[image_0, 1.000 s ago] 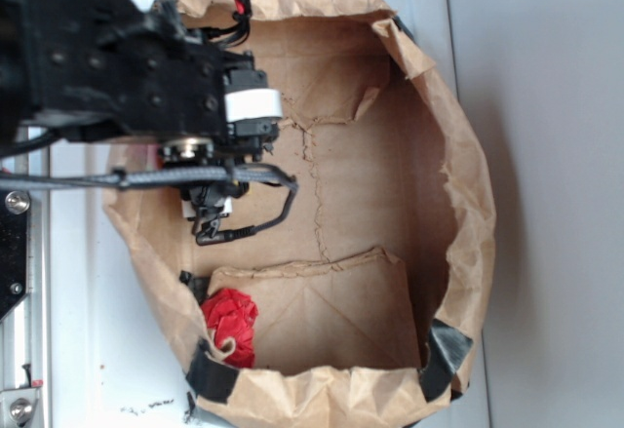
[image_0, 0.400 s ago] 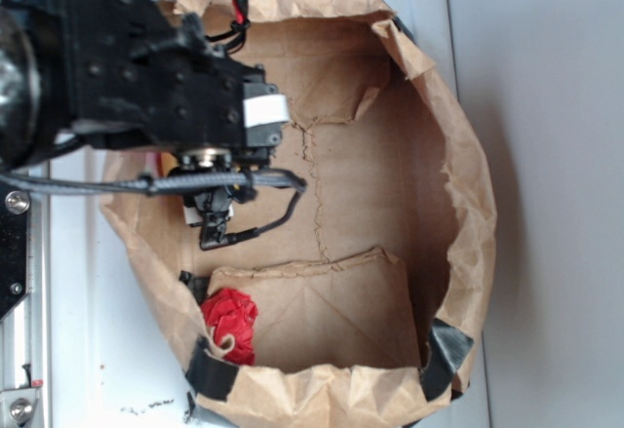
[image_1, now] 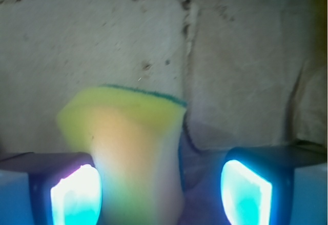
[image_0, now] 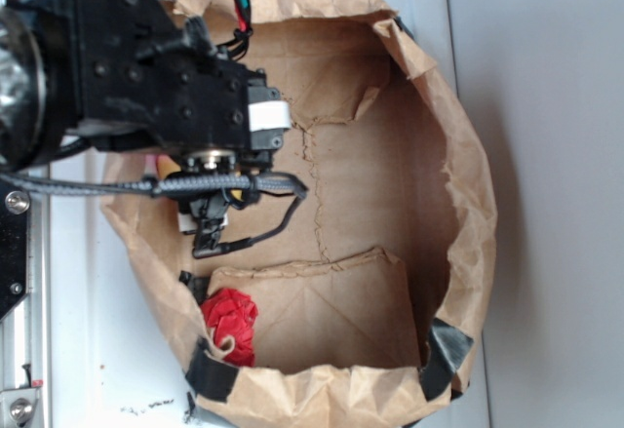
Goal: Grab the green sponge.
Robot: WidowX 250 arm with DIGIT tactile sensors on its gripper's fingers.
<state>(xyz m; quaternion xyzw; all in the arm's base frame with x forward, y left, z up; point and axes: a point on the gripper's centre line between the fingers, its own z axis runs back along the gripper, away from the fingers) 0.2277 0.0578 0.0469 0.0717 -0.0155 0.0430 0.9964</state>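
- Lower and a touch rightward now: the black robot arm [image_0: 146, 77] has dropped deeper into the crumpled brown paper bag [image_0: 468, 204] than a second ago, and a sliver of yellow now peeks out beside it.
- Wrist view tells the story: the yellow foam sponge with a thin green scouring edge [image_1: 128, 148] stands between the two pads of the claw [image_1: 161, 191], hard against the left pad [image_1: 77, 194], with a clear gap to the right one.
- Claw is wide open, holding nothing yet.
- From outside, the sponge is only that yellow sliver at the bag's left wall, under the arm [image_0: 168, 167].
- Wrinkled red wad [image_0: 230, 321] sits well apart, lower in the bag, out of play.
- Risk, as I judge it: the sponge is off-centre, so closing could shove it sideways or pinch only a corner, and soft foam may squeeze out.
- Second worry: the bag wall is close, so the pads could snag paper along with the sponge.
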